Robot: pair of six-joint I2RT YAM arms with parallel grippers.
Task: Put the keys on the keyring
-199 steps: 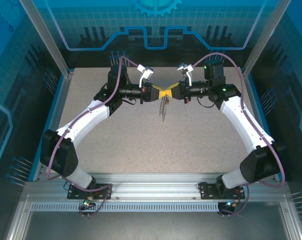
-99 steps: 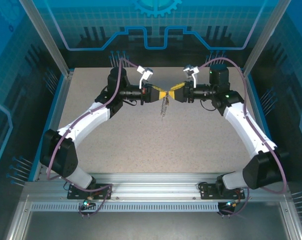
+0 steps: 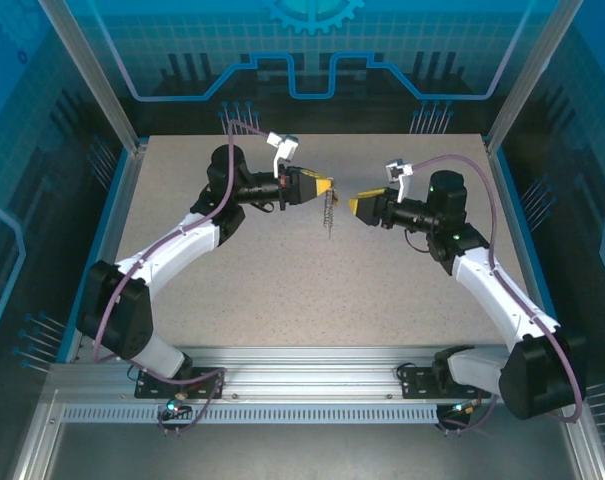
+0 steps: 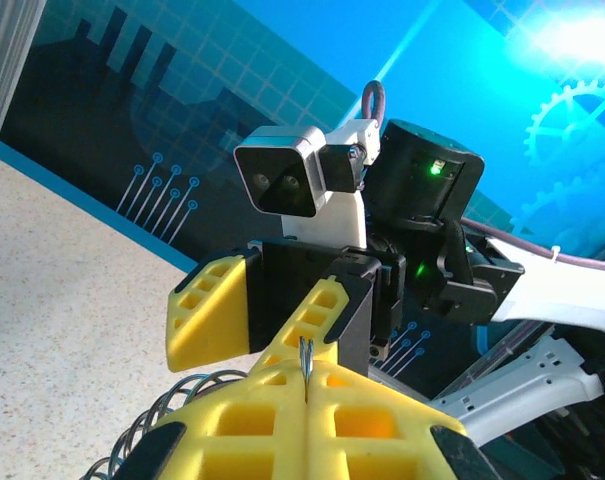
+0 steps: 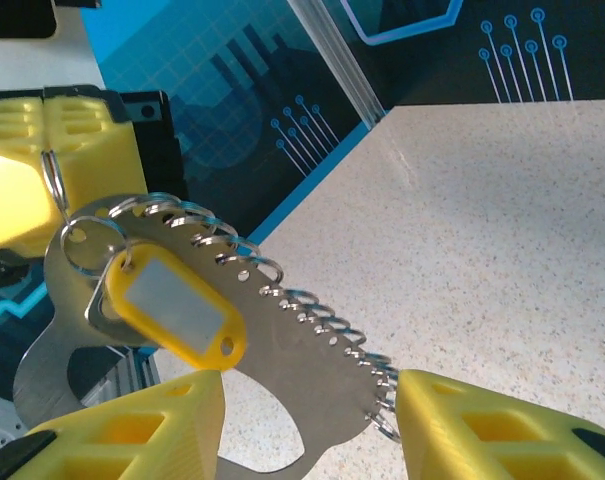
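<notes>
The keyring (image 5: 292,350) is a flat silvery plate edged with small wire rings, with a yellow tag (image 5: 177,305) hung near its top. It hangs above the table (image 3: 282,290) at the upper centre of the overhead view, long axis pointing down-frame. The left fingers (image 3: 320,186) clench its top ring. The right fingers (image 3: 365,207) stand spread just right of it, not touching.

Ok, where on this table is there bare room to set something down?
The broad near stretch of table between the left arm and right arm, down to the front rail, is bare. So is the far strip by the back wall. Crowded: the middle, where the left claw dangles the keyring and the open right claw faces it.
</notes>
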